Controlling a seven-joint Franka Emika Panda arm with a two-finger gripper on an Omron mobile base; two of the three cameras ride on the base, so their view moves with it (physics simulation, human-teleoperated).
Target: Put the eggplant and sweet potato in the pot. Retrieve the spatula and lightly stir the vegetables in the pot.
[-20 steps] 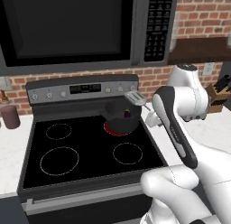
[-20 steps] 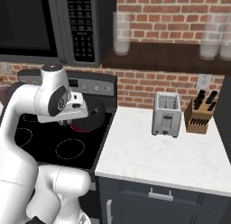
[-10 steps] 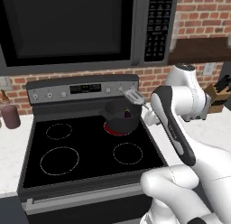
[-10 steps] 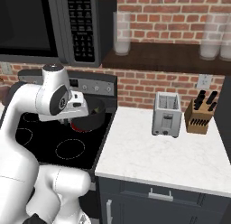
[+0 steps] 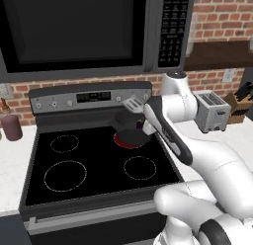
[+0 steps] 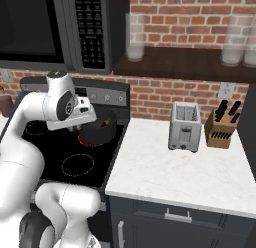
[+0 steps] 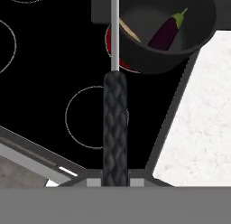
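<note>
Black, quilted handle of the spatula (image 7: pixel 115 128) runs straight away from the gripper (image 7: pixel 115 184), whose fingers are clamped together on the handle's near end. Beyond the grip the thin silver shaft carries on to the flat slotted head (image 5: pixel 134 105), which hangs tilted in the air out past the far side of the pot (image 5: pixel 129 128).

Taking the pot as the landmark: it sits on the glowing red rear burner (image 7: pixel 118 61) of the black stovetop (image 5: pixel 94 165), and the spatula's long axis points across its left edge as the hand view shows it, not yet into its middle. Inside the pot lie the eggplant (image 7: pixel 165 32), dark purple with a green stem, toward the far side, and the sweet potato (image 7: pixel 130 32), a slim pale-orange sliver beside the shaft. Both vegetables lie nearer the gripper than the spatula head and slightly to one side, so I judge the stir needs the head lowered and swung inward over them.

Right of the pot the white counter (image 6: pixel 175 167) holds a toaster (image 6: pixel 184 126).
</note>
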